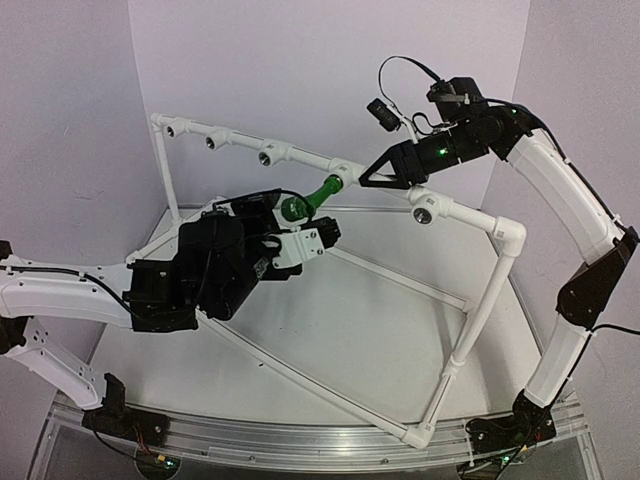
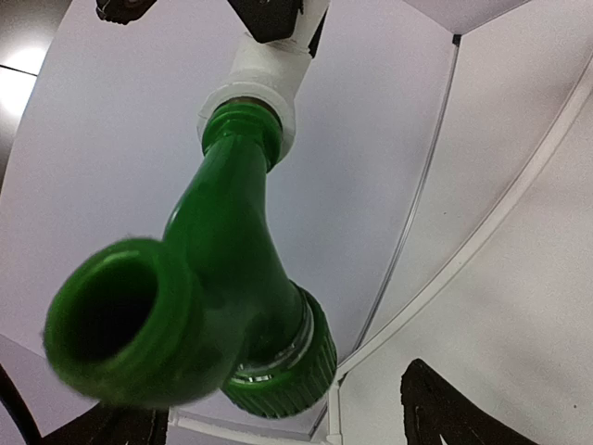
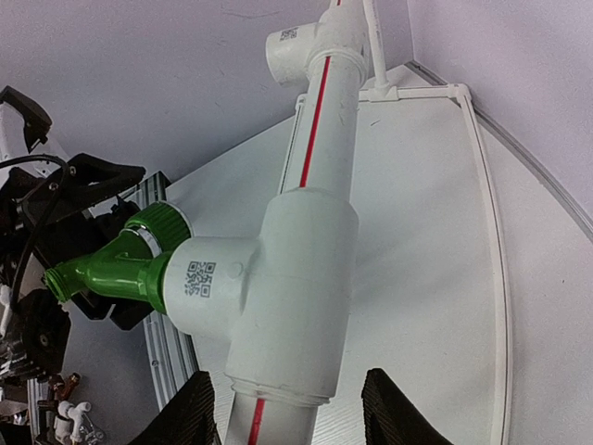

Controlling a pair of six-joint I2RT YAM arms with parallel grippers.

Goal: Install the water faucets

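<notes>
The bright-green faucet [image 1: 313,199] sticks out of a white tee fitting [image 1: 345,172] on the raised pipe rail, with its threaded end in the tee's socket. In the left wrist view the faucet [image 2: 222,278] fills the frame, its spout mouth towards the camera and its ribbed cap with a silver ring below. My left gripper [image 1: 305,228] sits just under the faucet with its dark fingers [image 2: 445,408] spread wide, open. My right gripper [image 3: 292,417] is open and straddles the rail beside the tee [image 3: 287,287], with a gap on each side. The faucet [image 3: 120,269] shows to its left.
The white pipe frame [image 1: 478,300] stands on the table, with corner elbows and a rectangular base. Three open tee fittings [image 1: 218,141] sit along the rail to the left and one more [image 1: 428,208] to the right. The purple walls stand close behind.
</notes>
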